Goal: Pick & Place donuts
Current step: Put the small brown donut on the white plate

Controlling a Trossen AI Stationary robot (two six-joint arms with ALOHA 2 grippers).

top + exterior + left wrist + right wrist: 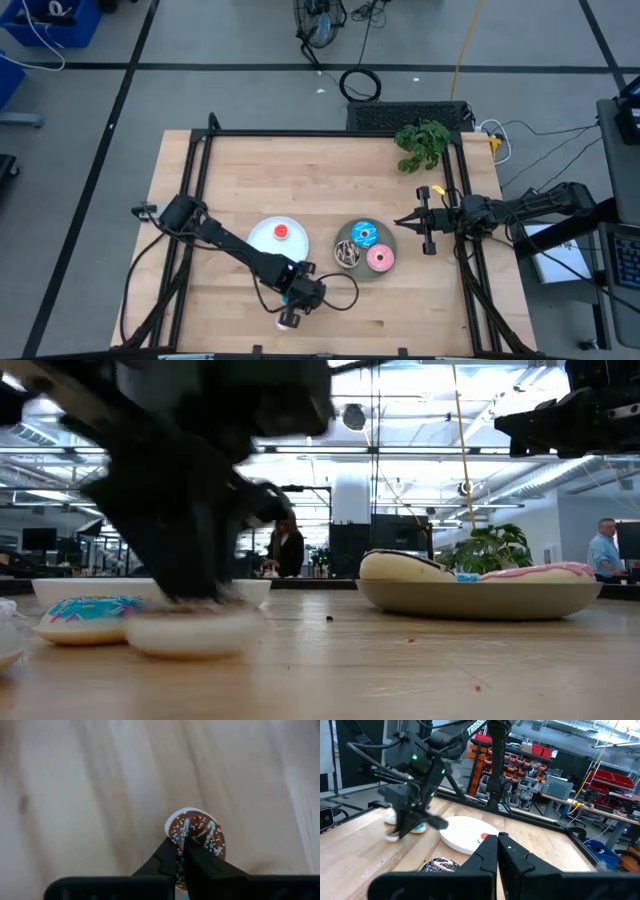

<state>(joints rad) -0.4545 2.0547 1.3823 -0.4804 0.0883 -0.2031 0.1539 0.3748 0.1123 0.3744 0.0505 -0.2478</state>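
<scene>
In the left wrist view my left gripper [183, 846] is shut over a brown donut with sprinkles [198, 831] near the table's near edge. The high view puts that gripper [291, 316] in front of the white plate [262, 240]. A tiny red donut [281, 232] lies on the white plate. A blue sprinkled donut [88, 616] rests flat on the table beside the left gripper. The grey plate [389, 243] holds a blue donut [364, 235], a pink donut [380, 259] and a dark one [347, 255]. My right gripper [400, 222] waits shut, right of the grey plate. My left gripper has its two fingers shut over the brown donut's rim [176, 832], coming from above and pointing down. The donut lies flat and low over the wood [190, 634]. Whether its underside touches the table, I cannot tell.
A green plant sprig [424, 143] lies at the table's far right corner. The table's black frame rails [200, 170] run along its left, right and far sides. Bare wood spreads over the table's far half and right of the left gripper along the near edge.
</scene>
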